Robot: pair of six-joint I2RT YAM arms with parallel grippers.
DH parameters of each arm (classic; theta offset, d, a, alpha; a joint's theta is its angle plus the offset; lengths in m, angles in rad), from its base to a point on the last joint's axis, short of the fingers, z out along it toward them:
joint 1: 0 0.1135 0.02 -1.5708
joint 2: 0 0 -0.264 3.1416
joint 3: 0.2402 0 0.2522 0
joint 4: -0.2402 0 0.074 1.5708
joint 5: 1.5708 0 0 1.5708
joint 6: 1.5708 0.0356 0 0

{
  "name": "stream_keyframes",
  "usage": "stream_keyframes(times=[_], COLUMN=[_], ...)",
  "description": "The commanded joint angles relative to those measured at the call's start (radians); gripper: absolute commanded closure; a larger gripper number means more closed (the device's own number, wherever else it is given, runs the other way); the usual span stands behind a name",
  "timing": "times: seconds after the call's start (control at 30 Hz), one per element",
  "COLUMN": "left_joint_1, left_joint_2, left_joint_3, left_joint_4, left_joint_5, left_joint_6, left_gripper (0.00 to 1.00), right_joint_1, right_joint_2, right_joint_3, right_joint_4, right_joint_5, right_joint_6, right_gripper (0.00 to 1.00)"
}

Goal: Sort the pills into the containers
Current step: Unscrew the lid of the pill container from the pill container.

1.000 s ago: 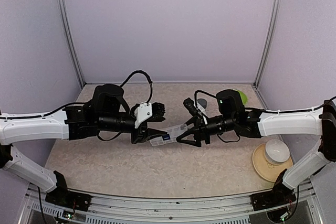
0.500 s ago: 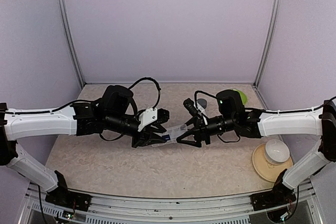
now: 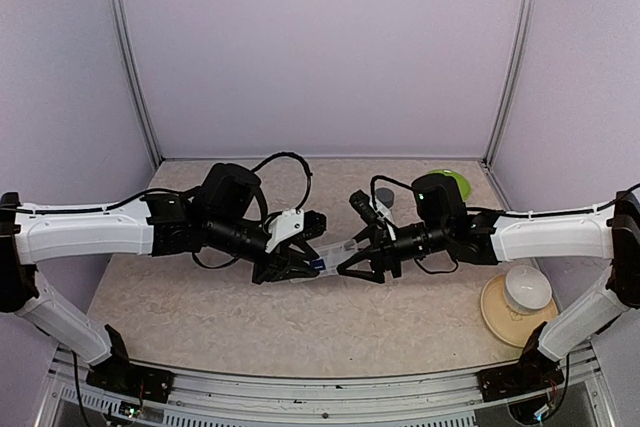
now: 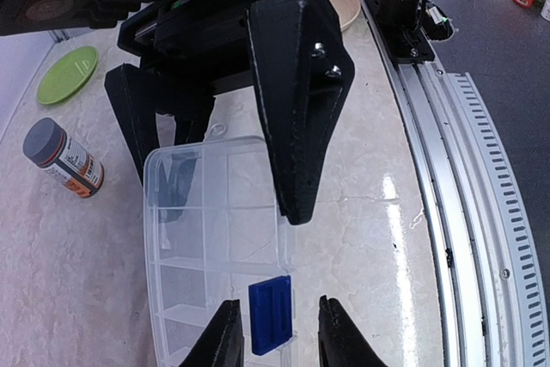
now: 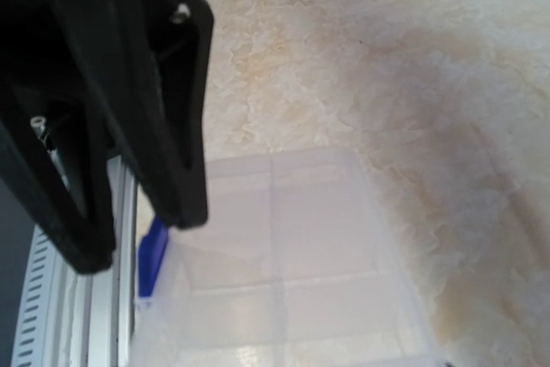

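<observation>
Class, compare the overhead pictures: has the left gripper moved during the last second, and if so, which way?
Yes. The left gripper has moved down, farther from the left rear corner post and further over the pill box.

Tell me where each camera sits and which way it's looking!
Top external: high behind the arms, looking down; both arms show, left gripper and right gripper at the pill box.
Left wrist: rides its arm, facing the right gripper; its own fingers show.
Right wrist: rides its arm, facing the left gripper, whose fingers show.
All three share the pill box.
</observation>
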Motion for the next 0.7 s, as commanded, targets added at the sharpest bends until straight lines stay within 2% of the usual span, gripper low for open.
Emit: stream_keyframes(times=[0.0, 0.67], left_joint_1=[0.008, 0.022], left_joint_2=[0.023, 0.046], left_joint_3=[0.049, 0.068], left_joint_4=[-0.023, -0.034], left_joint_5=[0.035, 0.069], left_joint_6=[-0.005, -0.004], left_gripper=[0.71, 0.9], right_joint_1=[-0.002, -0.002], right_joint_2=[-0.014, 0.006], right_joint_3=[-0.005, 0.009], right_joint_4=[0.032, 0.017], right_joint_5=[-0.013, -0.01], right_joint_6=[-0.008, -0.017], right_gripper=[0.8, 0.8])
